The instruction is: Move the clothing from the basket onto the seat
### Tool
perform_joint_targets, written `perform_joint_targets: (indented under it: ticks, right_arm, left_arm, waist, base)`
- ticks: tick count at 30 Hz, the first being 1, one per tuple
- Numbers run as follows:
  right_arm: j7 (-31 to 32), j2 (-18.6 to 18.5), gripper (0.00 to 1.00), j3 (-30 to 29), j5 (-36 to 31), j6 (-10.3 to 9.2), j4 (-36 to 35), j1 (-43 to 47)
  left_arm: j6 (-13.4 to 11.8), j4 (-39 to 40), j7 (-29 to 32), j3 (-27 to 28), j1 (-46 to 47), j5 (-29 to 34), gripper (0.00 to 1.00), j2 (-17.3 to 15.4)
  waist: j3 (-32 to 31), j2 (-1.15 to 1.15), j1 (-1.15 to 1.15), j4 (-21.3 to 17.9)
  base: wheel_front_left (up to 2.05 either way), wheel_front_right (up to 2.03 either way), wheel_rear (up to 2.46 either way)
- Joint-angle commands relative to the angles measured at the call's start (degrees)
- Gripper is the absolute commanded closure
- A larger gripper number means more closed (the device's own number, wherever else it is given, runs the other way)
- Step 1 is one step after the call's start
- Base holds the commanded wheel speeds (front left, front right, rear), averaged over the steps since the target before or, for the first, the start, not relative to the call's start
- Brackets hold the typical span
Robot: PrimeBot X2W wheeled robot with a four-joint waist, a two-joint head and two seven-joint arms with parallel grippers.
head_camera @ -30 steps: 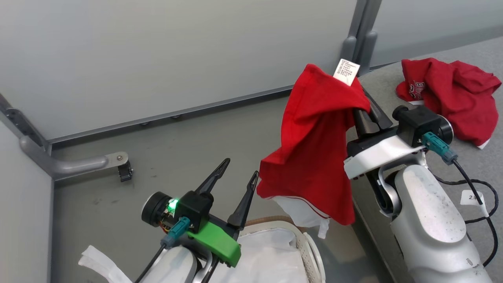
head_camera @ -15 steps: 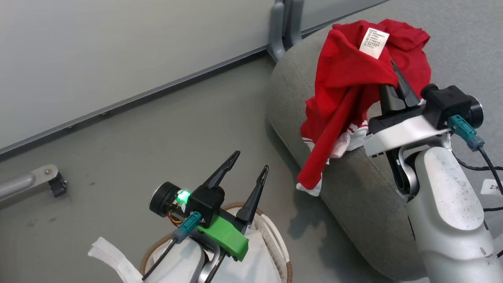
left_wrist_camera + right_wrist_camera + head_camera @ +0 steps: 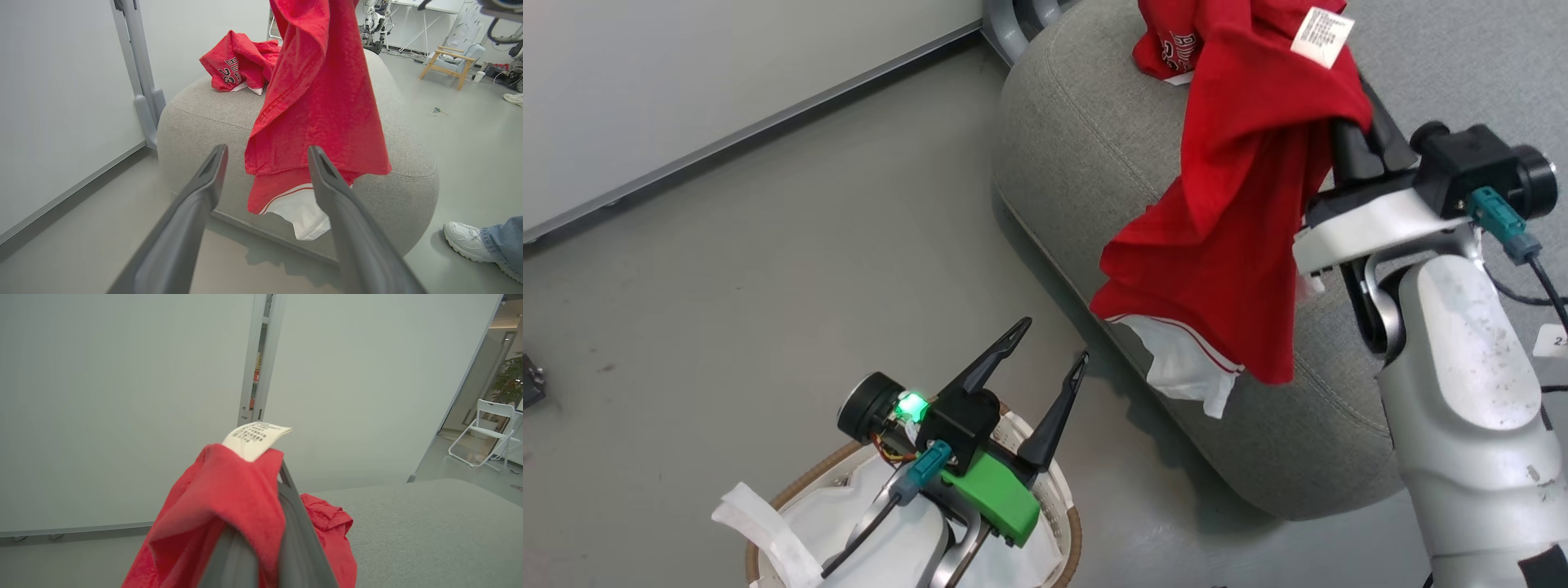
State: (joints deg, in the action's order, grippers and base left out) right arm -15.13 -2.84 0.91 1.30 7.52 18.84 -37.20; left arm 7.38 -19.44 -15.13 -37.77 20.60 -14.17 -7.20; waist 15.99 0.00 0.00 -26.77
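Right arm raised beside the seat (image 3: 1078,147), forearm roughly level. Right tool (image 3: 282,473) pressed together, pinching a red garment (image 3: 1241,204) just below its care label (image 3: 1323,37). The cloth hangs over the seat's rounded end, white hem lowest. Left arm low above the basket (image 3: 1068,523); left tool (image 3: 1052,341) spread, empty. A second red garment (image 3: 1168,41) lies bunched on the seat top.

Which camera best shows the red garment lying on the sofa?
Left wrist view: the garment lies nearly whole, lettering visible. Head view cuts it at the top edge; right wrist view catches a part.
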Motion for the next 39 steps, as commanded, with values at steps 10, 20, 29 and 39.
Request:
perform_joint_targets:
  ticks: [10,20,29,39]
  right_arm:
    - [-0.01,-11.21,1.0,-3.3,-5.22,-0.07,4.61,-17.43]
    - [1.42,-23.16,1.0,-7.73,-6.45,-0.07,15.9,-32.35]
    - [0.76,-24.79,1.0,-15.73,-10.31,-0.07,26.79,-36.25]
    - [-0.01,-21.02,1.0,-26.67,-19.33,-0.07,34.37,-30.68]
  left_arm:
    - [0.14,1.02,-0.01,-0.43,1.61,0.13,0.0,-0.56]
    - [0.15,2.93,-0.01,-0.53,5.57,1.61,0.0,-1.78]
    - [0.1,4.61,-0.01,-1.36,8.61,3.15,0.0,-2.62]
    - [0.06,6.08,0.22,-2.89,10.53,4.53,0.0,-2.65]
  waist:
    - [4.0,0.0,0.0,4.61]
    - [12.5,0.0,0.0,9.92]
    - [20.29,0.0,0.0,13.35]
    - [24.8,0.0,0.0,13.62]
  base:
    - [0.0,0.0,0.0]
    - [0.0,0.0,0.0]
    - [0.0,0.0,0.0]
    - [0.0,0.0,0.0]
